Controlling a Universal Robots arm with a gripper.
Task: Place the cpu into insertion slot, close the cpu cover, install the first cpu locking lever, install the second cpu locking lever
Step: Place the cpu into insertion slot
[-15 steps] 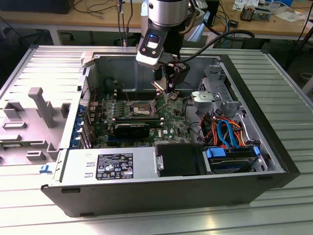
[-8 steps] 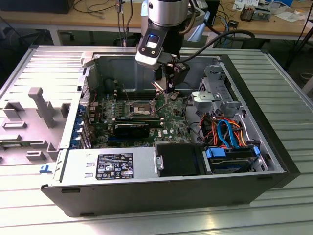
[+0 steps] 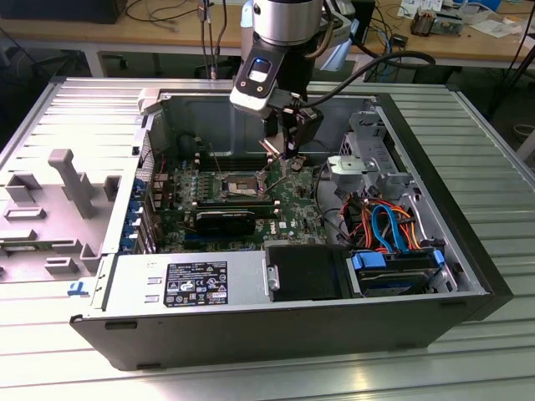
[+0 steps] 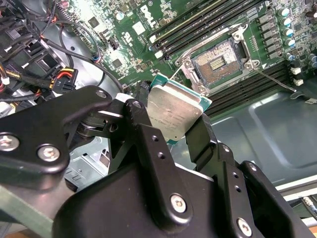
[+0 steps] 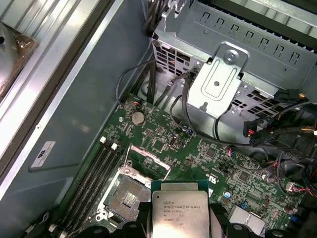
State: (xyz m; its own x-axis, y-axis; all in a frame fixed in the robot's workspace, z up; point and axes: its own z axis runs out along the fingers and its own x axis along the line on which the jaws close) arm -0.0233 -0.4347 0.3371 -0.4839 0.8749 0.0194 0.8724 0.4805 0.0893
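My gripper point(image 3: 288, 154) hangs inside the open computer case, a little above the green board and toward the exterior view's right of the insertion slot point(image 3: 241, 184). It is shut on the cpu point(image 4: 174, 111), whose silvery face shows between the two black fingers point(image 4: 141, 129) in both wrist views. The cpu point(image 5: 179, 213) is in the air, beside the slot and not over it. The insertion slot point(image 4: 218, 62) lies bare, its dark centre showing. The cpu cover point(image 5: 148, 159) stands tilted up at one edge of the slot point(image 5: 130, 198). A thin wire lever point(image 4: 275, 82) lies swung out beside the socket.
Long black memory slots point(image 4: 208, 25) flank the socket. A metal drive cage point(image 5: 223, 79) and bundles of cables point(image 3: 384, 221) stand on the exterior view's right. A black fan shroud point(image 3: 305, 271) and the power supply point(image 3: 188, 284) sit at the case's near side.
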